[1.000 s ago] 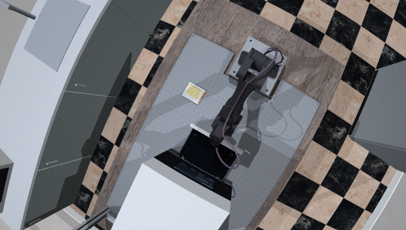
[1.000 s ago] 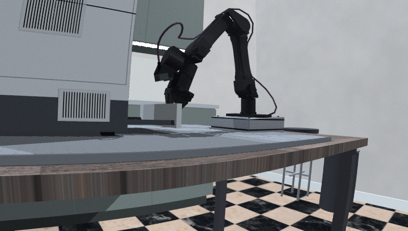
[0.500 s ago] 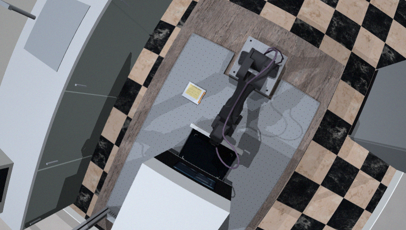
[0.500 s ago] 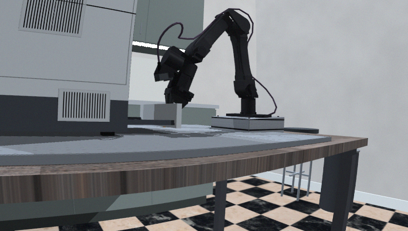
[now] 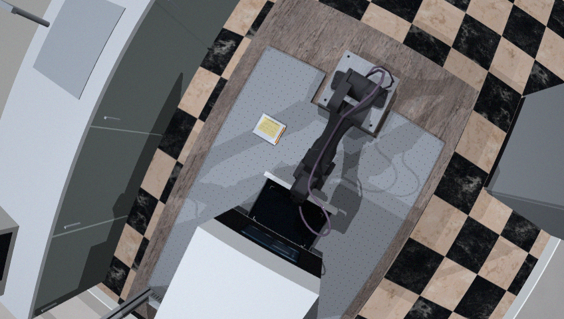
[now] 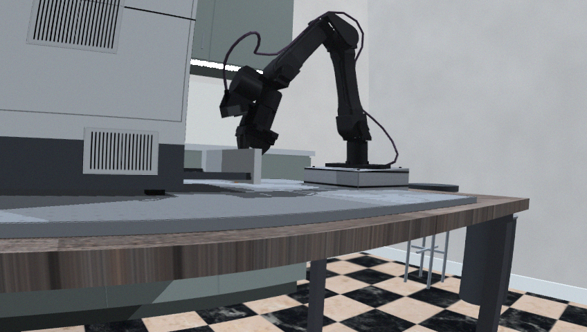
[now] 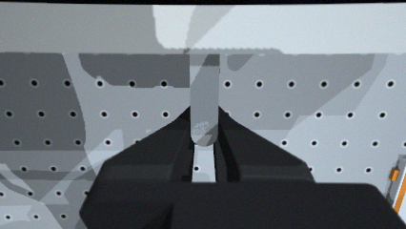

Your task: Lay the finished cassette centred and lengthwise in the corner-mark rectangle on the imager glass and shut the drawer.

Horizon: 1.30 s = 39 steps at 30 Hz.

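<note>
The gel imager IM (image 5: 237, 276) stands at the near end of the mat with its drawer pulled out, and the dark glass (image 5: 282, 213) with white corner marks is bare. My gripper (image 5: 299, 195) is at the drawer's light front panel (image 5: 277, 179), shut on the drawer's grey handle (image 7: 205, 102), which runs between my fingertips in the wrist view. The side view shows my gripper (image 6: 252, 144) pointing down just above the front panel (image 6: 241, 165). The cassette FINISHED (image 5: 269, 129), yellow with an orange edge, lies flat on the mat to the left of the arm. Its orange edge shows at the right of the wrist view (image 7: 396, 190).
The arm's base plate (image 5: 358, 92) sits at the far end of the perforated mat. A purple cable (image 5: 316, 221) loops over the drawer's right side. The wooden table edge runs around the mat. Cabinets stand beyond the table on both sides.
</note>
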{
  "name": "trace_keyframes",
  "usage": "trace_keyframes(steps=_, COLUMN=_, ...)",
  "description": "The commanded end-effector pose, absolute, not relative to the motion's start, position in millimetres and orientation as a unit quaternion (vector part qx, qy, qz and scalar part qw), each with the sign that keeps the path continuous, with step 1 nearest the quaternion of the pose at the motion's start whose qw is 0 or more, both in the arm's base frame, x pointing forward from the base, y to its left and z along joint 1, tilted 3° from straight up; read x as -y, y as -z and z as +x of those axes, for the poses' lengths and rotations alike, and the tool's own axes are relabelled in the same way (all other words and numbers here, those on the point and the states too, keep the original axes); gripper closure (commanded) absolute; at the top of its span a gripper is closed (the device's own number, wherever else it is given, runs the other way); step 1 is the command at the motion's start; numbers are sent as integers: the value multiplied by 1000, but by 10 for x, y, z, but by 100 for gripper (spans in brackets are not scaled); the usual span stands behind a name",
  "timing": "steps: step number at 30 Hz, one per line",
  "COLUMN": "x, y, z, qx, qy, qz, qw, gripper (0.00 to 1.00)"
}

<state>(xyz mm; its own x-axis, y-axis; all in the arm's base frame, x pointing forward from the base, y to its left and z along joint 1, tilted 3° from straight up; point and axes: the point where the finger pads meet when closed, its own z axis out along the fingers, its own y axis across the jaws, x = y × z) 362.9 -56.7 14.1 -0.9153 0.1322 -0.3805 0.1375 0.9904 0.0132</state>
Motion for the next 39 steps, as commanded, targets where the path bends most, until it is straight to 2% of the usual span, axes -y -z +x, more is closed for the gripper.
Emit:
trace_keyframes(steps=1, x=583, y=-316, z=3563, qx=-982, qy=7, qz=67, qw=178, gripper=100)
trace_keyframes(steps=5, x=582, y=-313, z=3536, qx=-982, qy=7, qz=68, qw=178, gripper=100)
trace_keyframes(steps=7, x=554, y=-181, z=3359, qx=-985, qy=5, qz=69, qw=157, gripper=100)
trace_keyframes(steps=39, x=502, y=-150, z=3000, qx=-985, qy=3, qz=70, qw=157, gripper=100)
